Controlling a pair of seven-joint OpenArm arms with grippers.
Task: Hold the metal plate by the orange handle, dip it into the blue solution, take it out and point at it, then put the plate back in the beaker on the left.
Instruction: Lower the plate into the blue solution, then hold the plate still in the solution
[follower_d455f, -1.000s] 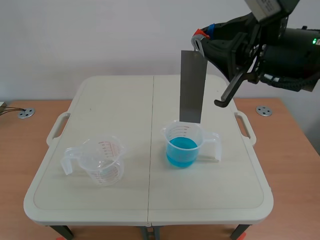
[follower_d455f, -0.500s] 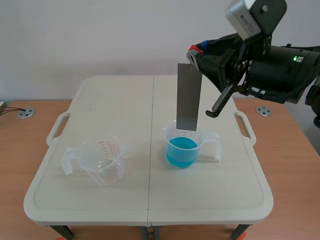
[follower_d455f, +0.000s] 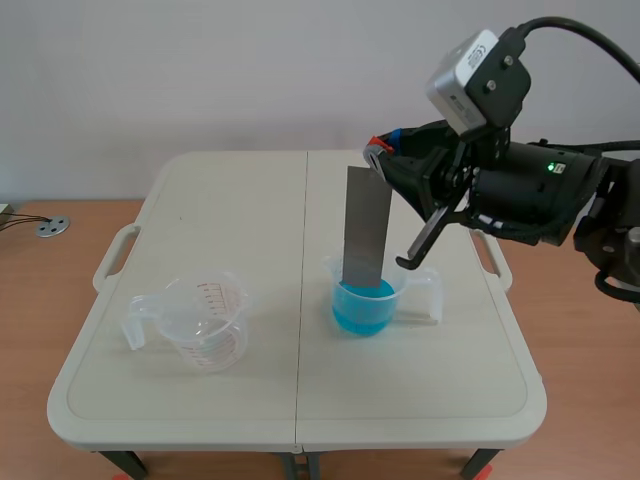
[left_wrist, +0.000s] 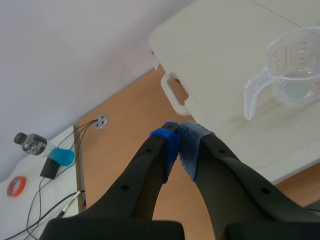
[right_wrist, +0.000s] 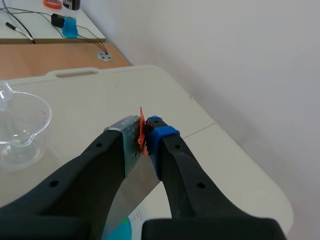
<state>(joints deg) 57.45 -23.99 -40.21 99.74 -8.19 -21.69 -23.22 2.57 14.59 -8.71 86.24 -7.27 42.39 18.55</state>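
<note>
White folding table, plain wall. Right gripper clamps orange handle of metal plate, plate's lower end inside blue solution beaker. Left gripper closed on nothing, beside the table. Empty beaker sits left.

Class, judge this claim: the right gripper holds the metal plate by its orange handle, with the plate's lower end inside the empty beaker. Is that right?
No. The right gripper does hold the metal plate by its orange handle, but the plate's lower end is inside the beaker of blue solution, not the empty beaker. The scene view shows it.
</note>
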